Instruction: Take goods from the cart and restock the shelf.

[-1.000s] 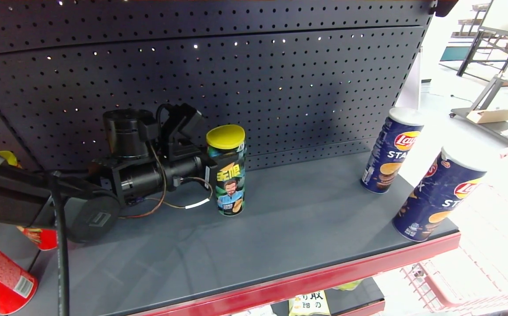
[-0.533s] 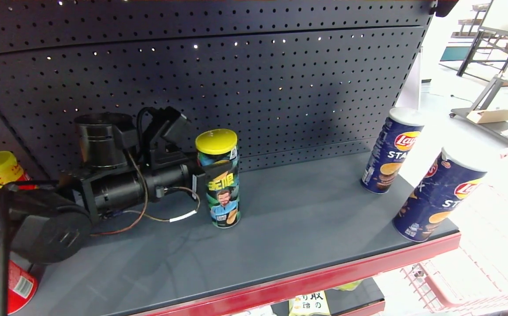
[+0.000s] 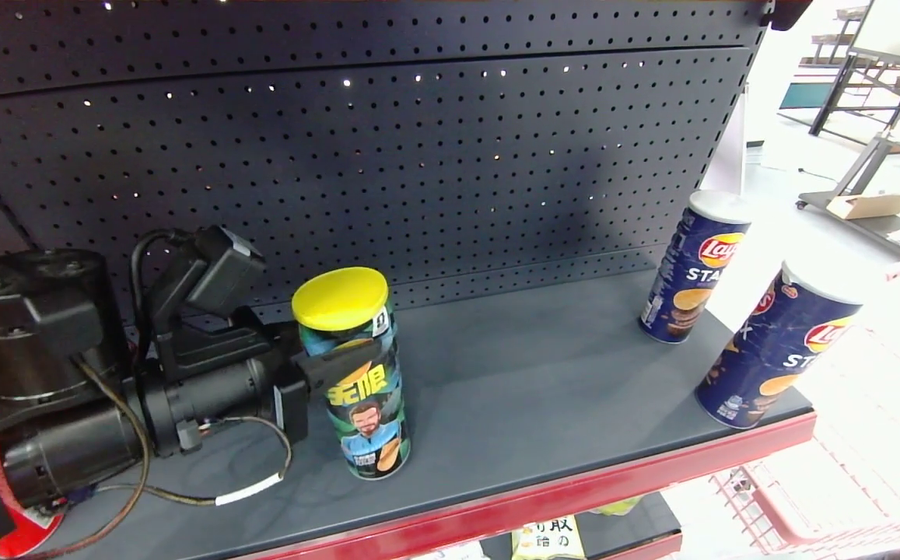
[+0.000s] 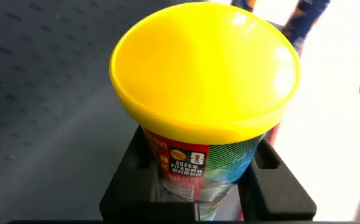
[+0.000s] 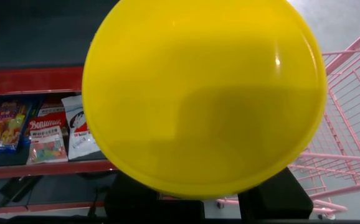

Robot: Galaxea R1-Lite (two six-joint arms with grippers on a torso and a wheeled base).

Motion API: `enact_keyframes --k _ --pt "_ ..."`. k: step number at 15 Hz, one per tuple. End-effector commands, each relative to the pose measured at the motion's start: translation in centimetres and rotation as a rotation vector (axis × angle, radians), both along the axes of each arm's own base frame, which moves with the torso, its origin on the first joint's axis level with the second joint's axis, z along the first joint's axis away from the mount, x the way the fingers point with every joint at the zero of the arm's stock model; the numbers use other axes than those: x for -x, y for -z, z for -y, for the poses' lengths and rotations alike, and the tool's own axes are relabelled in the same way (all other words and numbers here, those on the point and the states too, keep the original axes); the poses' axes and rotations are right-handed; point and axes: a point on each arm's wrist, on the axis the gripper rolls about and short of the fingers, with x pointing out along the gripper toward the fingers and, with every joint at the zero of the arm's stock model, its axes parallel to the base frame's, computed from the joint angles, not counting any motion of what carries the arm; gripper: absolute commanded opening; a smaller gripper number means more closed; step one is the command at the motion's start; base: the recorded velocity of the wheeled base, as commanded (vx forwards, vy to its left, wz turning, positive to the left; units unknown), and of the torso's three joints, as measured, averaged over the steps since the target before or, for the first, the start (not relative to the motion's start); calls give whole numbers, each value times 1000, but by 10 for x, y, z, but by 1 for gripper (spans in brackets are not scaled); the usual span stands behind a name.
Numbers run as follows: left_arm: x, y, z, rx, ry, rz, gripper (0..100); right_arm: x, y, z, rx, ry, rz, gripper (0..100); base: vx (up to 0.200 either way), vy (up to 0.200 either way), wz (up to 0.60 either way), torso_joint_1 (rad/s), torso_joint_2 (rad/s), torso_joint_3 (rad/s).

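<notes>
Green can (image 3: 364,420), head view: upright near the shelf (image 3: 558,404) front, left gripper (image 3: 344,364) clamped round its middle, likely steadying it. Left wrist: jaws hug it under its yellow lid (image 4: 205,68). Right wrist: right gripper (image 5: 211,198) clasps a 2nd can (image 5: 205,93) near the cart (image 5: 348,155), probably queued.

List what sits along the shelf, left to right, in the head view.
left gripper, closed on the yellow-lidded can → rear blue can → front blue can at the shelf's edge → pink cart
</notes>
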Motion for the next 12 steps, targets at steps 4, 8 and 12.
enact_keyframes --k 4,8,12 --pt "13 7 -1 -14 25 -9 0 0 0 0 0 0 1 0 0 0 0 0 0 0" --pt "3 14 5 -8 -3 11 0 0 0 0 0 -1 -2 0 0 0 0 0 0 0" --pt "6 18 12 -5 27 -1 0 0 0 0 0 -1 0 0 0 0 0 0 0 0"
